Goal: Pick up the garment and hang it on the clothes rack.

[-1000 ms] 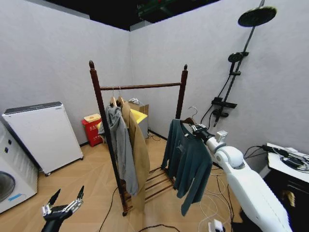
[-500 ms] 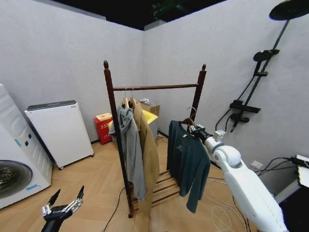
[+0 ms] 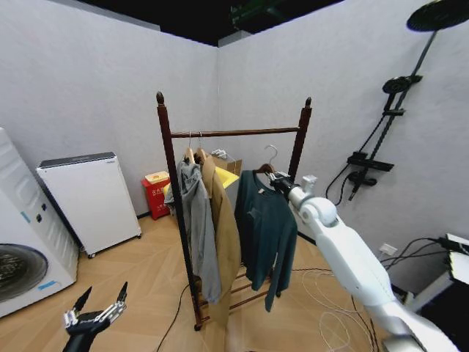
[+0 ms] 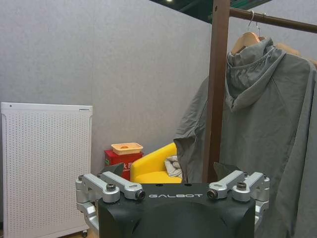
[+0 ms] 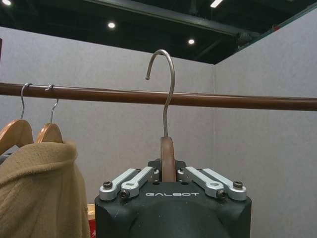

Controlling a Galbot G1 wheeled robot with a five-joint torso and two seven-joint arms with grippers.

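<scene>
The dark teal garment (image 3: 264,220) hangs on a wooden hanger next to the right post of the clothes rack (image 3: 234,133). My right gripper (image 3: 277,180) is shut on the hanger's neck (image 5: 167,156). The metal hook (image 3: 272,152) stands upright just below the top bar in the head view. In the right wrist view the hook (image 5: 166,89) rises in front of the bar (image 5: 247,101). My left gripper (image 3: 95,314) waits low at the left, open and holding nothing; it shows as the left gripper (image 4: 173,191) in the left wrist view.
A grey hooded sweatshirt (image 3: 196,220) and a tan coat (image 3: 223,227) hang at the rack's left end. A white appliance (image 3: 84,198), a washing machine (image 3: 22,257), a red box (image 3: 156,194) and a yellow chair (image 4: 153,171) stand by the walls. Cables (image 3: 322,293) lie on the floor at the right.
The camera swung at first, shifting the whole room. Since then my right arm has carried the garment left and upward, closer to the rack's top bar. The left gripper has stayed still.
</scene>
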